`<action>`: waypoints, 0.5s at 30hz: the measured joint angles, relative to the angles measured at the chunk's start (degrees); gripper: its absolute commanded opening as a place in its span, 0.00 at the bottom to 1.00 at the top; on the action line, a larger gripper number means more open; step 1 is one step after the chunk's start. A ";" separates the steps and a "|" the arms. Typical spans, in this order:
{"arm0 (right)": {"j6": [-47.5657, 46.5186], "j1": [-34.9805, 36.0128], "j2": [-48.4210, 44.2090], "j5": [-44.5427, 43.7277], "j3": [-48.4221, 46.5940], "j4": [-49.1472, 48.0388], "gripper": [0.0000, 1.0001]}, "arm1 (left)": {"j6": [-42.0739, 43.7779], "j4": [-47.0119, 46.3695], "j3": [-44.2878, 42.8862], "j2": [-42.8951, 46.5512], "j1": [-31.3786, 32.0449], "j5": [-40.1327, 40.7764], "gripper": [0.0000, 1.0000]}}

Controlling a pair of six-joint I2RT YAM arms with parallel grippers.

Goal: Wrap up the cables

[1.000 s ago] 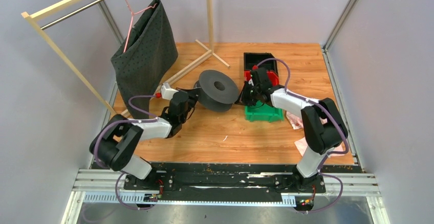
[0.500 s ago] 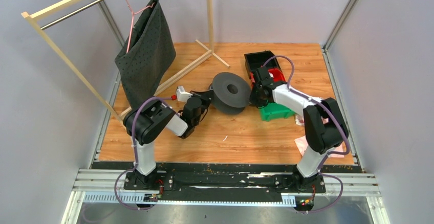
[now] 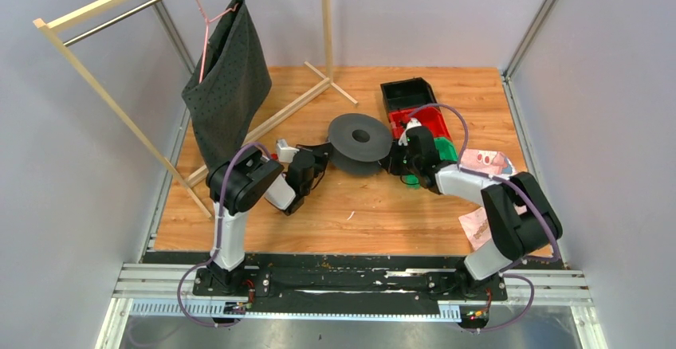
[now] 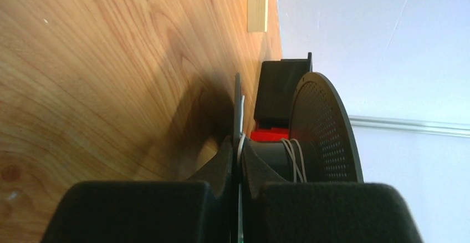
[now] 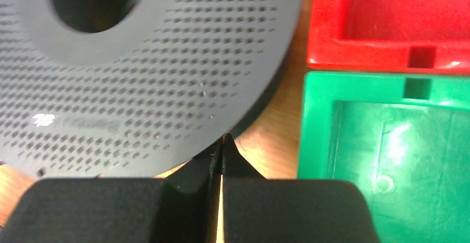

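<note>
**A:** Spool (image 3: 360, 136) looks tipped flatter than half a second ago, and a little farther along the counter (image 3: 375, 205). Agreed?

**B:** Agreed. The right arm has swung its elbow out and down, so it now crosses the green bin (image 3: 446, 150) right of the spool. A pink packet (image 3: 485, 160) shows where that arm lay before. The left arm has barely shifted.

**A:** How is the left end effector (image 3: 322, 154)?

**B:** It is at the spool's left edge, and the wrist view shows its fingers (image 4: 138, 209) pinched narrow on the thin near flange. A white strand runs in the pinch beside the flange.

**A:** And the cables (image 4: 292, 157)?

**B:** They are thin pale turns wound on the spool's hub, between the two flanges.

**A:** What about the right end effector (image 3: 395, 160)?

**B:** It is at the spool's right edge with its fingers pressed together. Their tips sit just under the perforated rim, and I can't see anything between them. The red bin (image 5: 388, 26) and the green bin lie side by side, right of the spool.
</note>
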State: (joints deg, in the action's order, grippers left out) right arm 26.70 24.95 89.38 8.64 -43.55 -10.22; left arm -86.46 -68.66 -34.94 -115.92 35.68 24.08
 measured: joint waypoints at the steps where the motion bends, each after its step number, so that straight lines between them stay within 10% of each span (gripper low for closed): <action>1: -1.14 0.00 -0.81 0.96 2.23 -4.55 0.01 | -0.55 -0.02 0.00 -0.07 -0.02 -0.31 0.00; 15: -5.29 0.00 4.55 15.04 11.45 -41.94 0.01 | -5.38 -1.11 2.43 -0.07 -0.24 -3.72 0.00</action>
State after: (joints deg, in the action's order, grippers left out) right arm 21.41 24.95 93.93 23.68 -32.10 -52.16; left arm -91.83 -69.78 -32.51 -115.98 35.44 20.36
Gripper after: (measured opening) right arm 0.010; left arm 0.020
